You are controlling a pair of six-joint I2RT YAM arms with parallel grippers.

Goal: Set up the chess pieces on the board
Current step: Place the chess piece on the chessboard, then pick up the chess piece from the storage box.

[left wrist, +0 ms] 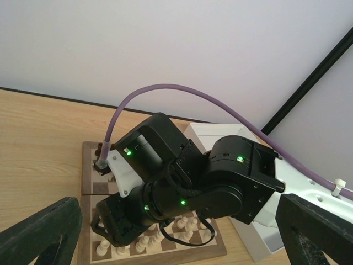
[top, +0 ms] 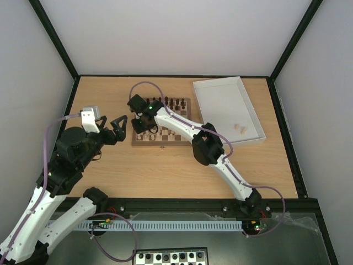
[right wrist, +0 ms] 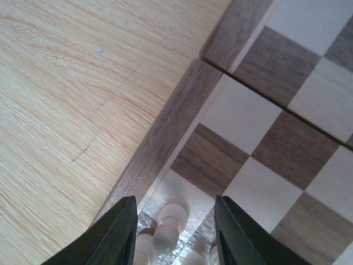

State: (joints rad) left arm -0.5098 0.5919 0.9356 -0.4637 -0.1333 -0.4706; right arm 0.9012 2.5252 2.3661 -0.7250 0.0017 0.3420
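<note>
The wooden board [top: 165, 142] lies mid-table. Dark pieces [top: 175, 103] stand along its far edge. Several cream chess pieces [left wrist: 190, 224] stand in its near rows. My right gripper [top: 144, 125] hangs over the board's left side. In the right wrist view it [right wrist: 175, 234] is open, with a cream pawn [right wrist: 170, 222] upright between the fingers [right wrist: 118, 234], touching neither, by the board's border [right wrist: 160, 149]. My left gripper [top: 118, 130] is open and empty, just left of the board. In its wrist view it [left wrist: 176, 243] looks at the right arm [left wrist: 220, 182].
A white tray [top: 220, 94] stands right of the board with two cream pieces [top: 240, 128] in its near corner. A black-and-white board [top: 171, 257] lies off the table's near edge. The right arm's purple cable [left wrist: 182, 91] arches over the board.
</note>
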